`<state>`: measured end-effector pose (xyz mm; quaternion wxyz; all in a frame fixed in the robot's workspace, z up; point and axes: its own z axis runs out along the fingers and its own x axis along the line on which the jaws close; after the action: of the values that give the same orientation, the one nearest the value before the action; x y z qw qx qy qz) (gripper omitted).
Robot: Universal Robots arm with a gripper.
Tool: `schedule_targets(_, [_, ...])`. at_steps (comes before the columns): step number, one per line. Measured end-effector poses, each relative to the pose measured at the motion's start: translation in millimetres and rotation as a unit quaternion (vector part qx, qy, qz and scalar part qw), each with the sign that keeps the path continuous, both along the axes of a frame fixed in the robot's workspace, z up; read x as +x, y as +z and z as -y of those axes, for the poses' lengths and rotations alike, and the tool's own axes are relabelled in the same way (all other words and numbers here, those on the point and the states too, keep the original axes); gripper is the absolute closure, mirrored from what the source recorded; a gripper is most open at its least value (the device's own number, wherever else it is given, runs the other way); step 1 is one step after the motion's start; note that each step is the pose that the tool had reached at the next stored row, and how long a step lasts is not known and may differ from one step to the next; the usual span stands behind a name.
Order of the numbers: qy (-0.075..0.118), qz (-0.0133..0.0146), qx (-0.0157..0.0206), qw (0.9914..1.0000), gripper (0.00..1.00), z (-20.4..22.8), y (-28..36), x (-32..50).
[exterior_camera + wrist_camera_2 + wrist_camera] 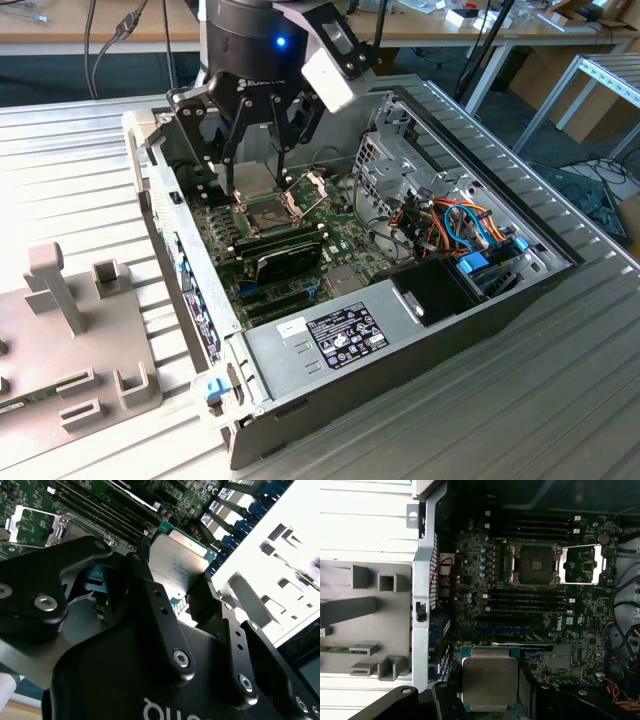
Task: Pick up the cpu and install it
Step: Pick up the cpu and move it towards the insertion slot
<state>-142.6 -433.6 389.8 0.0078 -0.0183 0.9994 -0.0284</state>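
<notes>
Second wrist view: end effector (172, 587) clamps the faintly printed cpu (177, 560).

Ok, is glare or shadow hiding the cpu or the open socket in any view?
Second wrist view: the cpu carries a pale sheen on its lid, and the fixture plate is washed out white. First wrist view: the cpu in the gripper is evenly lit; the open socket is dim but visible. Exterior view: the case interior is darker than the table.

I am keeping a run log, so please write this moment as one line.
gripper: shut on cpu | cpu: held over motherboard | socket: open, empty | install: not yet done
</notes>
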Motion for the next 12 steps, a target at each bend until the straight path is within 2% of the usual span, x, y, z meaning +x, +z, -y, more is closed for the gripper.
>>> schedule_targets(6, [0.000,0.0000,0.0000,1.00000,0.45,-2.8,-0.6,25.1])
schedule_targets(12, [0.000,0.0000,0.0000,1.00000,0.45,-3.0,-0.6,33.9])
